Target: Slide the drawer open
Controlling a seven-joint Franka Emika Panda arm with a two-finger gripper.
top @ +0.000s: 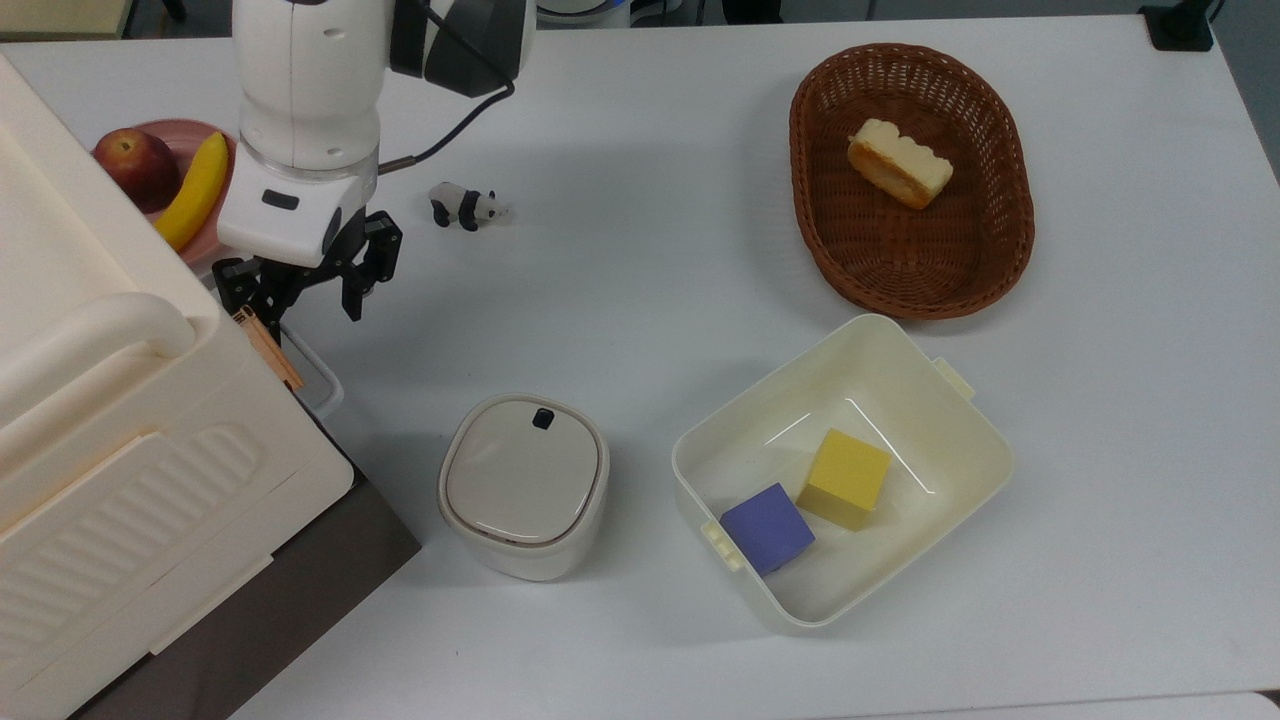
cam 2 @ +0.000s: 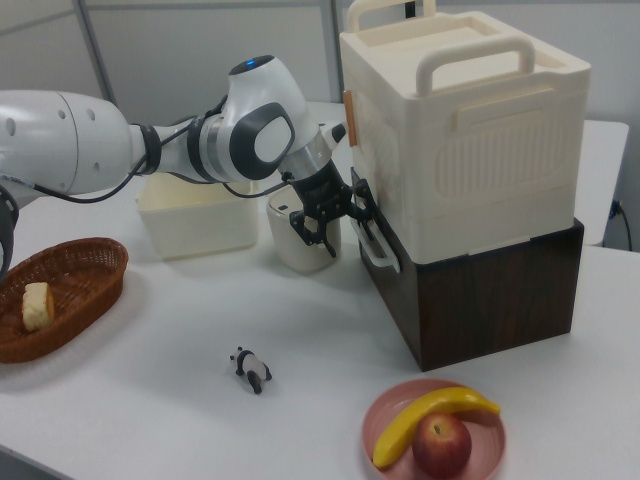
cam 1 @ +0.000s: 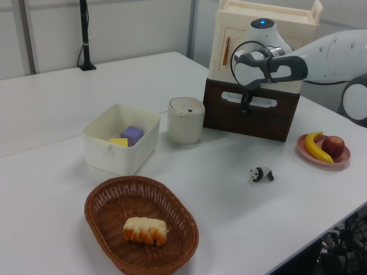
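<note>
The drawer (cam 1: 250, 118) has a dark brown front with a white loop handle (cam 1: 252, 102). It sits flush in the brown case under the cream ribbed box (top: 120, 450). In the top view the handle (top: 318, 376) sticks out from below that box. My gripper (top: 298, 298) is open and points down at the handle's middle, with one black finger on each side. In the right view the gripper (cam 2: 330, 215) hangs just in front of the handle (cam 2: 376, 247). I cannot tell whether the fingers touch it.
A lidded cream bin (top: 523, 485) stands close to the drawer front. Further off are a cream tub (top: 960, 440) with two cubes, a wicker basket (top: 1010, 240) with bread and a toy panda (top: 465, 205). A pink plate (cam 2: 385, 425) with an apple and a banana lies beside the case.
</note>
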